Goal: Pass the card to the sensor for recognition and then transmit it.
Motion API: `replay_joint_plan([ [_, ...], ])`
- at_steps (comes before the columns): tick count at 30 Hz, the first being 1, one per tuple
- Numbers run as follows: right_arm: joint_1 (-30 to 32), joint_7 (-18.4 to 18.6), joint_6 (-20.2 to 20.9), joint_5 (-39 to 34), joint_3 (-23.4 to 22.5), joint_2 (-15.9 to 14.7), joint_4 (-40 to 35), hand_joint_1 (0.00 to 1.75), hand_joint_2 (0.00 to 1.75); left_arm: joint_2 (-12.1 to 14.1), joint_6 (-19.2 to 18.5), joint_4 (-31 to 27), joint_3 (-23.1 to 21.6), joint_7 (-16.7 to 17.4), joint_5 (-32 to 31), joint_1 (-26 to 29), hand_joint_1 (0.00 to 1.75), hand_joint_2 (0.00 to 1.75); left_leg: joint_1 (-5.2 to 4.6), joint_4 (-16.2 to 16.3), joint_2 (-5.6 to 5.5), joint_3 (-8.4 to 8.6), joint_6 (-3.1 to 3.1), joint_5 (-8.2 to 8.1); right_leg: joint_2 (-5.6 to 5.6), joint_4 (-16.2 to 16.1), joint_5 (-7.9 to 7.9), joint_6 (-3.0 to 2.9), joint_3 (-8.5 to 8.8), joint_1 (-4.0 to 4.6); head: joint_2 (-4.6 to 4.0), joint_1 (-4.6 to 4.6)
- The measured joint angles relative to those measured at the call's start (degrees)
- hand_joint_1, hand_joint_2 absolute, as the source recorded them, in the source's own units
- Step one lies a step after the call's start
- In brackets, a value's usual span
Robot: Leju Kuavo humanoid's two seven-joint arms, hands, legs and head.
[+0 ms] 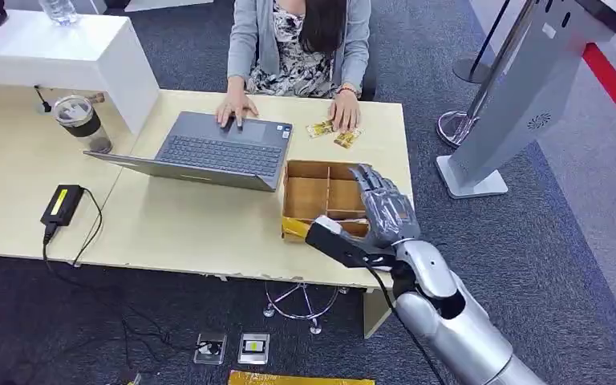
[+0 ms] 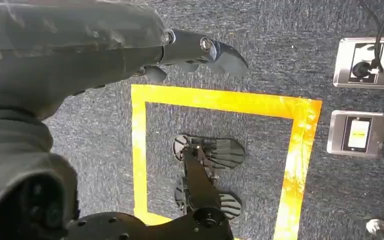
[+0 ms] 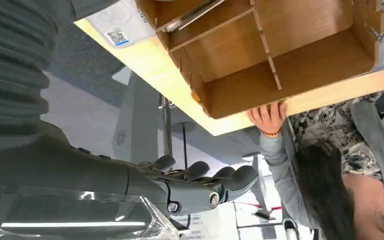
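Two small yellow cards [image 1: 321,128] [image 1: 347,138] lie on the desk by a seated person's hand [image 1: 345,112]. A divided wooden box [image 1: 309,195] [image 3: 300,65] stands at the desk's right end, with a yellowish flat piece [image 1: 297,228] in its near left corner. My right hand [image 1: 385,207] [image 3: 200,182] hovers over the box's right side, fingers spread and holding nothing. The silver sensor stand [image 1: 521,104] rises from the floor to the right of the desk. My left hand [image 2: 195,50] hangs over the carpet, fingers loosely extended and holding nothing.
An open laptop [image 1: 216,148] sits left of the box under the person's other hand [image 1: 237,106]. A lidded cup [image 1: 80,120] and a power adapter [image 1: 62,204] with its cable lie further left. Yellow floor tape [image 2: 220,100] and floor sockets [image 2: 365,62] lie below.
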Motion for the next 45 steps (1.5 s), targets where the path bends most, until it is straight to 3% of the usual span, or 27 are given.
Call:
replay_joint_plan([
  [14, 0.0, 1.1, 0.8, -0.8, 1.3, 0.8, 2.8, 0.0, 1.75, 0.3, -0.4, 0.0, 0.0, 0.0, -0.4, 0.0, 0.0, 0.0, 0.0, 0.0, 0.0, 0.02, 0.0, 0.0, 0.01, 0.0, 0.0, 0.0, 0.0, 0.0, 0.0, 0.0],
  [24, 0.0, 0.4, -1.6, 0.9, 1.4, 0.8, 5.9, 0.0, 1.75, 0.3, -0.4, 0.0, 0.0, 0.0, -0.7, 0.0, 0.0, 0.0, 0.0, 0.0, 0.0, 0.01, 0.0, 0.0, 0.01, 0.0, 0.0, 0.0, 0.01, 0.0, 0.0, 0.0],
  [45, -0.4, -0.3, -2.3, 1.7, 2.9, 0.9, 10.3, 0.0, 1.75, 1.0, -1.2, 0.0, 0.0, 0.0, -1.2, 0.0, 0.0, 0.0, 0.0, 0.0, 0.0, 0.01, 0.0, 0.0, 0.01, 0.0, 0.0, 0.0, 0.01, 0.0, 0.0, 0.0],
])
